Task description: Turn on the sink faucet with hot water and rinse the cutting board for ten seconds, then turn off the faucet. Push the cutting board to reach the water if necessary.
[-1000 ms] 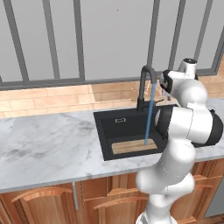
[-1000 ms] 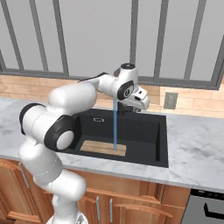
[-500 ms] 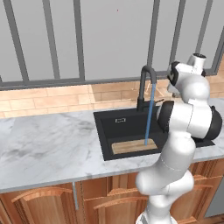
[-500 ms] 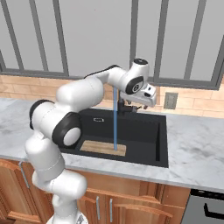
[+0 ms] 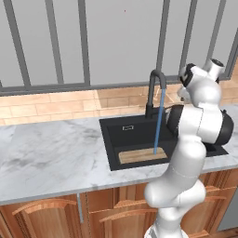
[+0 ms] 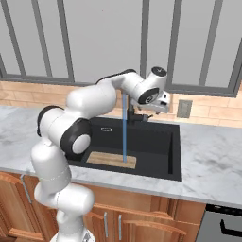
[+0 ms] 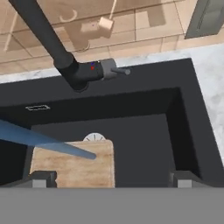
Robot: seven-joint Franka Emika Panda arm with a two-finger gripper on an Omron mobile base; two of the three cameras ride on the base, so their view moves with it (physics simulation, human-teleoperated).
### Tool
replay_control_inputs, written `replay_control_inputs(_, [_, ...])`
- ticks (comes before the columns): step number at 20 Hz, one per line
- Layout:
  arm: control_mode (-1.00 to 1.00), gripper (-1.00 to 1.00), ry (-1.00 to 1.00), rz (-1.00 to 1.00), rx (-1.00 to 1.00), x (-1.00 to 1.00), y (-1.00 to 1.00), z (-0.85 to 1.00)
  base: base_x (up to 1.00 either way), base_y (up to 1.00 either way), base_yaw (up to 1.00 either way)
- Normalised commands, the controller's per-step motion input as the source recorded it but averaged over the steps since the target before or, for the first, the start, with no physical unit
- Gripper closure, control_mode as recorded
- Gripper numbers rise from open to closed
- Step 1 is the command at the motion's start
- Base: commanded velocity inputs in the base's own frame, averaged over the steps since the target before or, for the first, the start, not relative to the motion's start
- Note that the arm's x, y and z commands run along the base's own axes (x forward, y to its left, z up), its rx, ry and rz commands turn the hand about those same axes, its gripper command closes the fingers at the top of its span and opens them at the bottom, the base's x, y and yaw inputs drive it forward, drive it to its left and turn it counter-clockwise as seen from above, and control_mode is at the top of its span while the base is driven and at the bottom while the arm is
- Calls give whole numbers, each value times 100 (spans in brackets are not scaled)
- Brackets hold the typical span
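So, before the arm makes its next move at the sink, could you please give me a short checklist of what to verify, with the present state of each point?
1. Water is running from the sink faucet: ok, a blue stream falls from the spout.
2. Stream lands on the cutting board: ok, the hand view shows it striking the board's upper right part.
3. Board lies flat inside the sink: ok, at the front of the basin.
4. Gripper is free of load: ok, the fingertips stand wide apart with nothing between them.
5. Faucet lever is reachable: ok, it sticks out sideways from the base, unobstructed.
6. Water is hot: cannot tell.
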Motion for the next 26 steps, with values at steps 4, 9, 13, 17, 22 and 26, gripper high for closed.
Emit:
replay_control_inputs(4, [-100, -100, -6, 22, 16, 31, -39, 0, 0, 0, 0])
replay_control_inputs(9, [-100, -100, 0, 18, 14, 28, -41, 0, 0, 0, 0])
replay_control_inputs(13, [-100, -100, 0, 17, 9, 26, -34, 0, 0, 0, 0])
replay_control_inputs(17, [-100, -100, 0, 8, 0, 5, -4, 0, 0, 0, 0])
replay_control_inputs(22, [-100, -100, 0, 3, 0, 0, 0, 0, 0, 0, 0])
replay_control_inputs(26, [-100, -100, 0, 0, 0, 0, 0, 0, 0, 0, 0])
